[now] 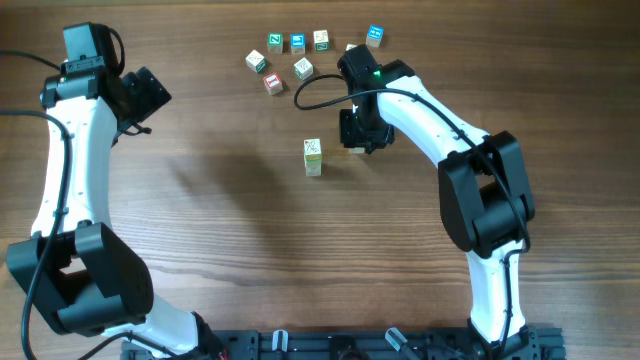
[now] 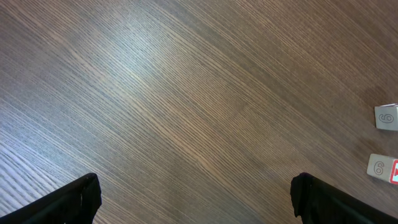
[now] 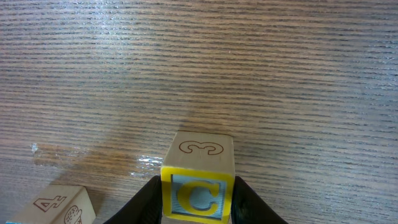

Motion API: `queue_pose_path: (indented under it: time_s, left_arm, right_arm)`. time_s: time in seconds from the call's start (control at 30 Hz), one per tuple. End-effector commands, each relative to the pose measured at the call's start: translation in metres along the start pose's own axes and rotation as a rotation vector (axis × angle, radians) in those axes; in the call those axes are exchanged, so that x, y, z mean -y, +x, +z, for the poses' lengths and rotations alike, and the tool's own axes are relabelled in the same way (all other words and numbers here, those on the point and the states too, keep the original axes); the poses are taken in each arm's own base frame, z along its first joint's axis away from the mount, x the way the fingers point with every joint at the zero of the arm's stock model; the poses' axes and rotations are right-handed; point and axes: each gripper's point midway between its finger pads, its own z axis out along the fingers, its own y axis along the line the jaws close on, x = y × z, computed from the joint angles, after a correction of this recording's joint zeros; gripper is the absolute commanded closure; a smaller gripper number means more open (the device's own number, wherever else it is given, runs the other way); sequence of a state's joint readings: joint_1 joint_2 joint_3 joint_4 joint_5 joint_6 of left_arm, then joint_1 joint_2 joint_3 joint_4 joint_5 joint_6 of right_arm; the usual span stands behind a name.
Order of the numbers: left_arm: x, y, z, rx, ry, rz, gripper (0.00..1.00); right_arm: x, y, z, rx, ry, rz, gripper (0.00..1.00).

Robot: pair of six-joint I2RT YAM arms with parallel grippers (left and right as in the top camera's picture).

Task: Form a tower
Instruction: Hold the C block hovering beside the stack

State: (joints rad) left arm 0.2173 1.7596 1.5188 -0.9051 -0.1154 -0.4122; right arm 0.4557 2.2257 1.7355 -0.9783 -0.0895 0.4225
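Tower (image 1: 313, 157) stands about mid-table, upright, one cube wide, dark print on its top face. From overhead I can't count its cubes. Nothing is touching it.

Right gripper (image 3: 198, 202) is clamped on a yellow cube (image 3: 199, 186), one finger on each side. The face toward the wrist camera has a yellow border and a yellow C on pale blue; the top face is bare wood with an outlined 3. In the overhead view this gripper sits just right of the tower and slightly farther back, close but apart. The cube isn't on the tower.

A cube marked 4 (image 3: 59, 208) is in the lower-left corner of the right wrist view, below and left of the held cube. I can't tell if it's the tower's top.

Loose cubes (image 1: 298, 42) are clustered at the far edge of the table (image 1: 220, 200), behind the tower and well apart from it: eight in all, with green, blue and red faces. One blue-faced cube (image 1: 375, 36) lies off to the right of the rest.

Left gripper (image 2: 199, 196) is far left, well away from the tower, with its fingers spread wide and nothing between them, just bare wood under it. Two pale cubes (image 2: 385, 116) show at the right edge of its wrist view; the lower one has a red face.
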Motion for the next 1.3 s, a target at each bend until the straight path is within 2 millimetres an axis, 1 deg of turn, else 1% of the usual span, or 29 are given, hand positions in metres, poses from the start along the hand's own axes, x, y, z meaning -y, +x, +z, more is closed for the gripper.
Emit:
queue_pose_path:
  time_s: [0.0,0.07,0.4,0.43,0.5,0.57,0.63,0.7,0.73,1.0,1.07,1.13,1.27]
  left_arm:
    - [-0.0002,-0.0082,-0.0101,0.034,0.005,0.005,0.00]
    - [-0.0001,-0.0083,-0.0101,0.034,0.006,0.005,0.00]
    - [-0.0001,-0.0083,-0.0101,0.034,0.006,0.005,0.00]
    - [-0.0002,-0.0082,-0.0101,0.034,0.005,0.005,0.00]
    - [-0.0001,-0.0083,-0.0101,0.034,0.006,0.005,0.00]
    - [-0.0001,-0.0083,-0.0101,0.034,0.006,0.005,0.00]
    - [-0.0001,-0.0083,-0.0101,0.034,0.006,0.005,0.00]
    - [-0.0002,-0.0082,-0.0101,0.034,0.005,0.005,0.00]
    - [-0.0001,-0.0083,-0.0101,0.034,0.006,0.005,0.00]
    - [-0.0001,-0.0083,-0.0101,0.034,0.006,0.005,0.00]
    - [-0.0001,-0.0083,-0.0101,0.034,0.006,0.005,0.00]
    - [-0.0002,-0.0082,-0.0101,0.034,0.005,0.005,0.00]
    - [-0.0002,-0.0082,-0.0101,0.034,0.005,0.005,0.00]
  right_arm:
    - [0.0000,0.0036,0.0081,-0.019,0.003,-0.002,0.65]
    - [0.0000,0.0036,0.0081,-0.019,0.003,-0.002,0.67]
    - [0.0001,0.0039,0.0081,-0.020,0.003,-0.002,0.68]
    - [0.0000,0.0038,0.0081,-0.020,0.003,-0.002,0.69]
    - [0.0000,0.0037,0.0081,-0.020,0.003,-0.003,0.75]
    - [0.0002,0.0041,0.0080,-0.021,0.004,-0.005,0.76]
    - [0.0004,0.0045,0.0080,-0.023,0.004,-0.005,0.72]
    - [0.0004,0.0046,0.0080,-0.023,0.005,-0.005,0.60]
    - [0.0004,0.0045,0.0080,-0.023,0.004,-0.004,0.59]
    - [0.0005,0.0046,0.0080,-0.023,0.005,-0.005,0.60]
    - [0.0005,0.0046,0.0080,-0.023,0.005,-0.005,0.63]
    - [0.0004,0.0045,0.0080,-0.023,0.005,-0.005,0.64]
    - [0.0004,0.0045,0.0080,-0.023,0.005,-0.005,0.63]
